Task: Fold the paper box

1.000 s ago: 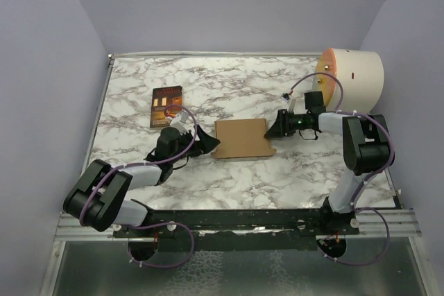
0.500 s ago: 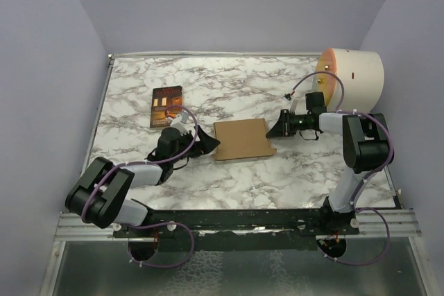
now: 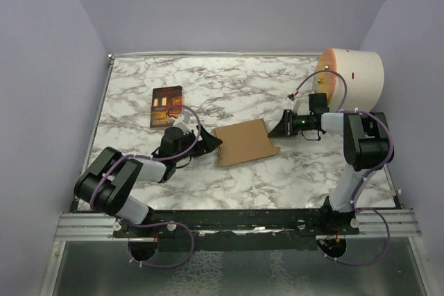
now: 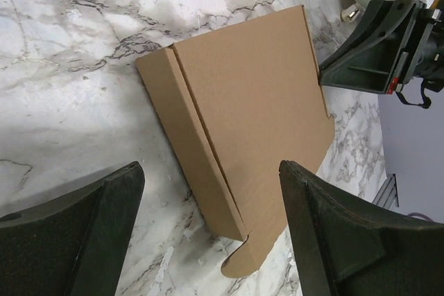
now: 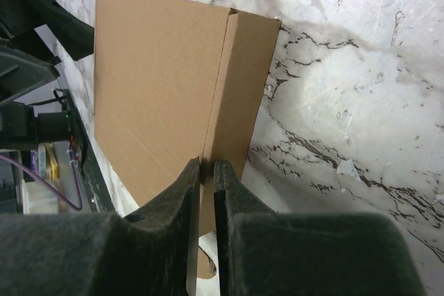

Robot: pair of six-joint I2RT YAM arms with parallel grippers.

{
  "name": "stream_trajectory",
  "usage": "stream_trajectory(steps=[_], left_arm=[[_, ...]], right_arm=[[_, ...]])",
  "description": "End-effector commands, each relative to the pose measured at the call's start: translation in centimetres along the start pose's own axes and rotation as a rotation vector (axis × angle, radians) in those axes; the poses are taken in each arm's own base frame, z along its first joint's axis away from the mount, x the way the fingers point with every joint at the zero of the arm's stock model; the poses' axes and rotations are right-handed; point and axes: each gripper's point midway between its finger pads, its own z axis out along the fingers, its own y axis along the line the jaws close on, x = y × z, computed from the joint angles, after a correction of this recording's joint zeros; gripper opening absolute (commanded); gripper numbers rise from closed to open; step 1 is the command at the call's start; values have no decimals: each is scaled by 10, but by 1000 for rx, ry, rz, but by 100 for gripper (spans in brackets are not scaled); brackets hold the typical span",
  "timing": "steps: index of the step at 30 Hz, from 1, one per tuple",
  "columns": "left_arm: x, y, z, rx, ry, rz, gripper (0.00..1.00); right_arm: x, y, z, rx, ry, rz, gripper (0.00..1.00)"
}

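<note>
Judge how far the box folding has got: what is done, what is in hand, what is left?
Done: most of the folding. The paper box stands as a shallow box on the marble table, with its side walls up and the lid folded over. In hand: the right gripper pinches the box's edge, and the left gripper sits open at the opposite side. Left: tucking in the lid's front flap, closing the box.

Legible text, labels, brands, numbers: none in any view.
- book [image 3: 166, 106] on the bench [image 3: 208, 81] — dark cover with an orange picture; any lettering is too small to read.
- paper box [image 4: 250, 102] — plain brown cardboard, with no print on the faces that show.
- cream cylinder [image 3: 354, 74] — one small dark speck on its side, not readable as a sign.
</note>
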Motion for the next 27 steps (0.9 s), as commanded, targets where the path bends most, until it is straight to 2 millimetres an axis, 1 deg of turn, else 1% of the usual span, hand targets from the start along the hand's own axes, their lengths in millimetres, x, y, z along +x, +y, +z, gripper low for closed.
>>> stream_trajectory(steps=[1, 6, 11, 19, 24, 27], left_arm=[[-6, -21, 11, 76, -12, 0, 82], [3, -20, 15, 59, 0, -22, 82], [7, -20, 18, 54, -9, -45, 82], [4, -27, 22, 71, -45, -101, 82], [2, -34, 25, 90, -66, -137, 81], [1, -36, 27, 94, -76, -160, 76]], right_arm=[[21, -44, -2, 151, 38, 76, 10], [23, -49, -4, 170, 42, 86, 9], [25, -53, -4, 176, 47, 97, 8], [27, -57, -5, 186, 52, 110, 8], [27, -58, -5, 186, 55, 115, 8], [28, -58, -5, 185, 57, 119, 8]])
